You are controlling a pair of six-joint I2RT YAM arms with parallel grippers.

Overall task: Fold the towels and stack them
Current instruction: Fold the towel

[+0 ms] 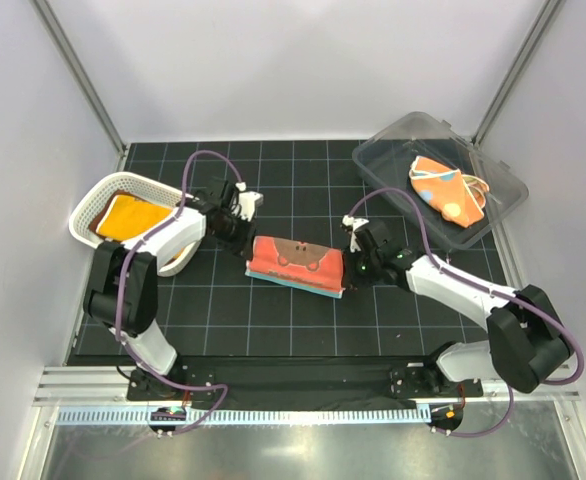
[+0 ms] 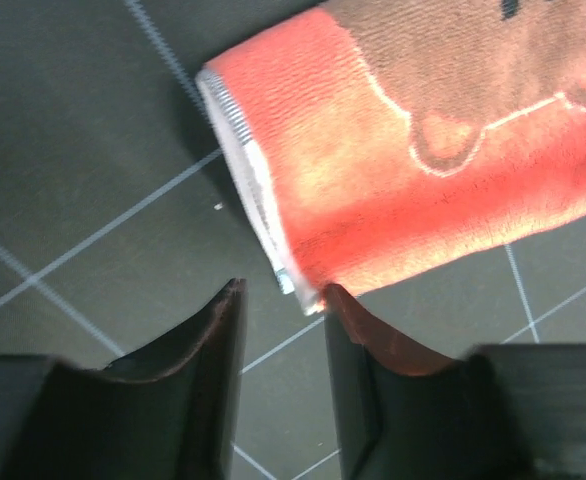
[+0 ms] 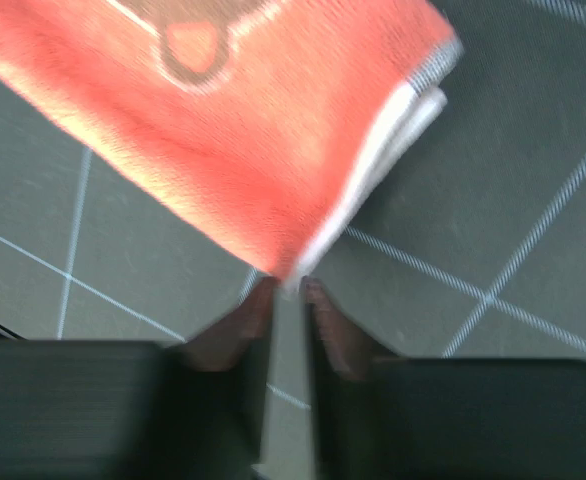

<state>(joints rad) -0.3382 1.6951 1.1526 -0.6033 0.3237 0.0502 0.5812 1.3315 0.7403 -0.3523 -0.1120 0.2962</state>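
- The left gripper [image 2: 283,300] hangs low over the black grid mat [image 1: 273,170]. Its jaws stand apart with bare mat between them. The near corner of the red-orange towel [image 1: 298,262] lies right at the tip of one finger [image 2: 358,335].
- The left arm rises from its base, bends at the elbow and reaches right, ending at that towel's left end.
- The right gripper [image 3: 288,290] has its jaws drawn almost together, leaving only a thin slit. The towel's white-edged corner meets the tips, but the view is blurred and I cannot tell whether it is pinched.
- The right arm stretches left, low along the mat, to the towel's right end.
- Three towels show:
  - the red-orange one, folded, mid-mat between the grippers;
  - one orange-yellow towel [image 1: 133,215] inside the white mesh basket [image 1: 88,205] at the left;
  - one orange spotted towel [image 1: 448,190] in the clear plastic bin [image 1: 393,150] at the far right.
- There are two arms, one basket and one bin.
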